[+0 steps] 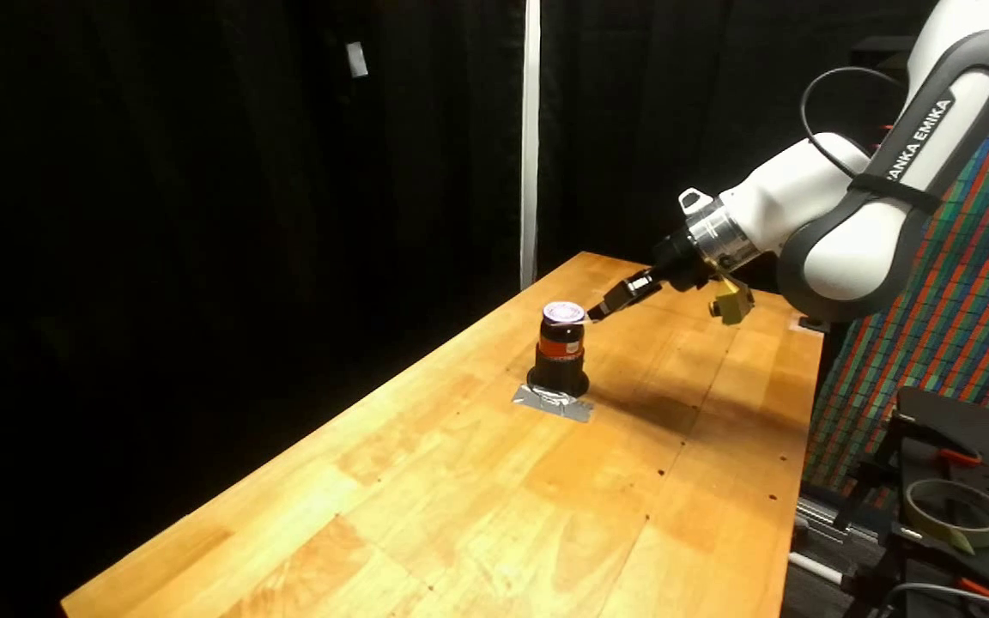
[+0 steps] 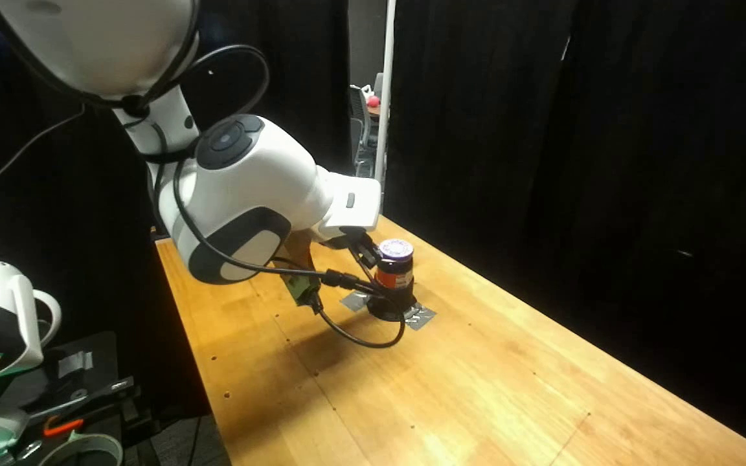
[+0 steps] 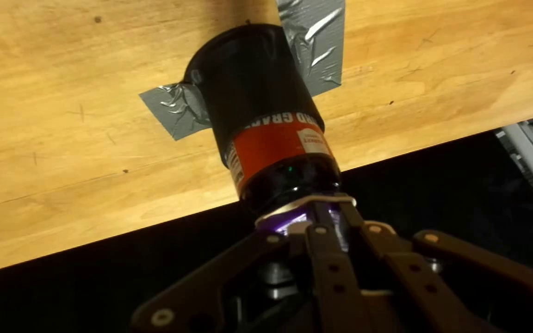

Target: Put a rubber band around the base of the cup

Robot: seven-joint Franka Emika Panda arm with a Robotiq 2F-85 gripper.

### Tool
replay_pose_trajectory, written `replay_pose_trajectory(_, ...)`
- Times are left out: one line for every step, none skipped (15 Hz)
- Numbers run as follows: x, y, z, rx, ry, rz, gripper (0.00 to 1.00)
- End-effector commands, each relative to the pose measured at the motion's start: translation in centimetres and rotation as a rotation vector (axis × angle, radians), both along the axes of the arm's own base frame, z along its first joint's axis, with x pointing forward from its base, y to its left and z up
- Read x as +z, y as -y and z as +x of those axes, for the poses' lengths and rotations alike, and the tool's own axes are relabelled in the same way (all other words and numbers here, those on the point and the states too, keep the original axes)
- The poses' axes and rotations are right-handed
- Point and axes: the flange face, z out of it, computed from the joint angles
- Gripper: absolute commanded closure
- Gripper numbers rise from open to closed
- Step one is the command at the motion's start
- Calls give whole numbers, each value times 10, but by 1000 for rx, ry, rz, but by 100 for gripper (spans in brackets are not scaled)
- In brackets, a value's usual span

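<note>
gripper (image 3: 333, 203), one, dark: seen toward six o'clock in the wrist view, fingers (image 3: 351, 218) held nearly together and clamped on a rubber band (image 3: 294, 203). rubber band, one, pale: stretched from the fingertips across the cup (image 3: 285, 145) at its lid (image 1: 563, 312), toward eight o'clock; whether the far side is encircled cannot be told. cup, one, dark with orange-red stripe: stood upright in a black flanged holder (image 3: 252, 74), by which its lower part is covered; the stripe is seen between rubber band and holder. grey tape (image 3: 319, 51), strips: stuck at the foot of the holder, at two and eight o'clock in the wrist view. wooden table (image 1: 460, 506): shown beneath holder and tape in both exterior views. robot arm (image 1: 803, 189), white: extended from two o'clock of the cup in an exterior view. black cable (image 2: 363, 345): looped at seven o'clock of the cup in an exterior view. tape roll (image 1: 979, 536): laid at four o'clock in an exterior view.
</note>
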Motion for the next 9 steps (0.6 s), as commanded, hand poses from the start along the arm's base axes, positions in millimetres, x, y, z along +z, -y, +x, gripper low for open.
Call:
replay_pose_trajectory(0, 12, -7, 1, 84, 22, 90)
replay_pose_trajectory(0, 15, -8, -2, 109, 27, 90)
replay_pose_trajectory(2, 15, -11, -1, 144, 39, 90)
replay_pose_trajectory(4, 16, -12, 3, 177, 37, 90)
replay_pose_trajectory(4, 20, -14, 1, 209, 38, 90)
replay_pose_trajectory(4, 22, -15, -2, 231, 36, 90)
replay_pose_trajectory(2, 23, -16, 2, 225, 43, 88)
replay_pose_trajectory(-2, 23, -17, 10, 197, 58, 63)
replay_pose_trajectory(-4, 24, -12, 2, 186, 28, 63)
